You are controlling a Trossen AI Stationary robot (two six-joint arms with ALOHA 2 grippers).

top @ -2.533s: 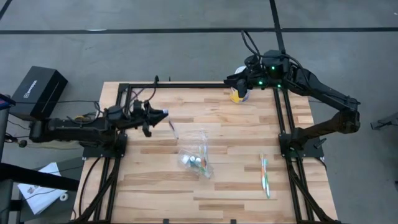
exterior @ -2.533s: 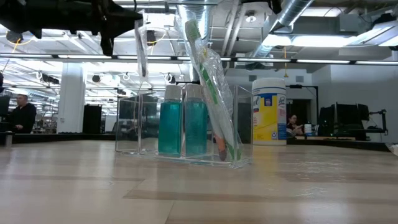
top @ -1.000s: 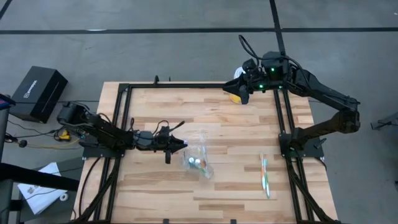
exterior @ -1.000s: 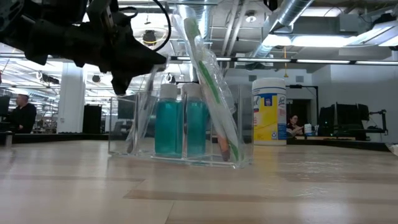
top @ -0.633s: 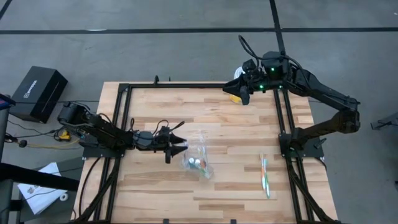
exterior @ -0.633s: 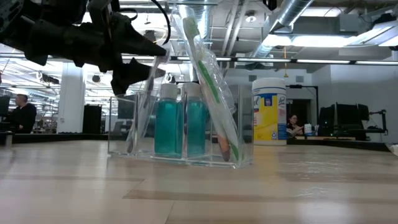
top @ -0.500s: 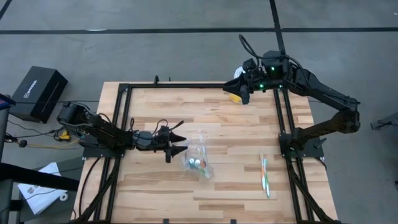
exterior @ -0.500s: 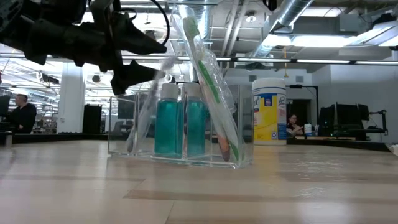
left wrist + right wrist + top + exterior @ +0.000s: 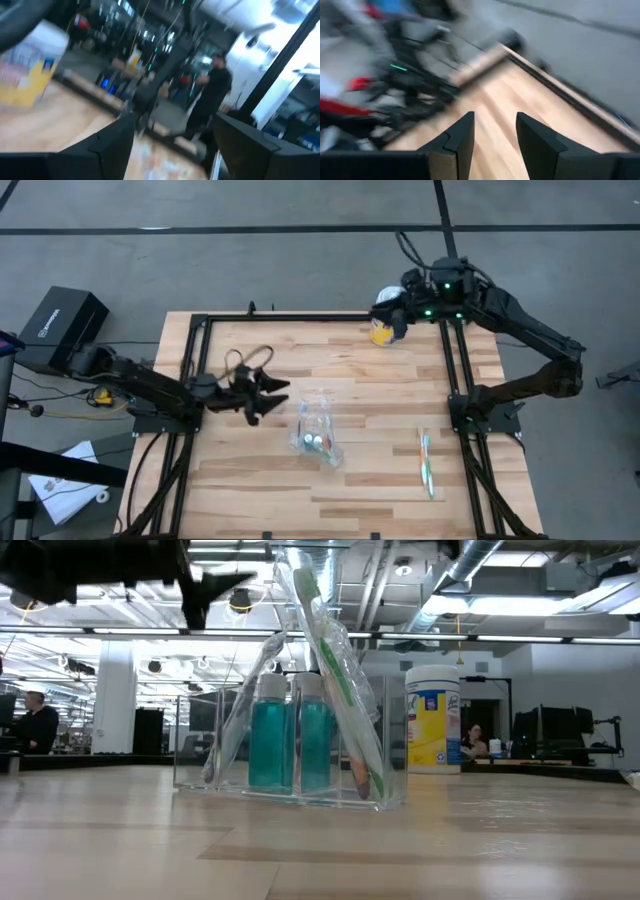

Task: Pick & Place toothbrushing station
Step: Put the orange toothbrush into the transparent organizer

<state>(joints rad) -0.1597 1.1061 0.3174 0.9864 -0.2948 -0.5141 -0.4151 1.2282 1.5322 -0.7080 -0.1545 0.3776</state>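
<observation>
Left end effector (image 9: pixel 268 396) spread empty beside the clear holder (image 9: pixel 290 745); teal bottles (image 9: pixel 273 740) upright only in low view

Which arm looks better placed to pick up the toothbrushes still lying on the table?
Probably the right. The loose toothbrushes lie on the table's right side, by the right arm's base. The right gripper is open at the far edge; the left gripper, also open, sits left of the clear holder.

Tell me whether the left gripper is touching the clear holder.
Apart. The high view shows bare wood between the left gripper and the clear holder; its fingers are open and empty.
</observation>
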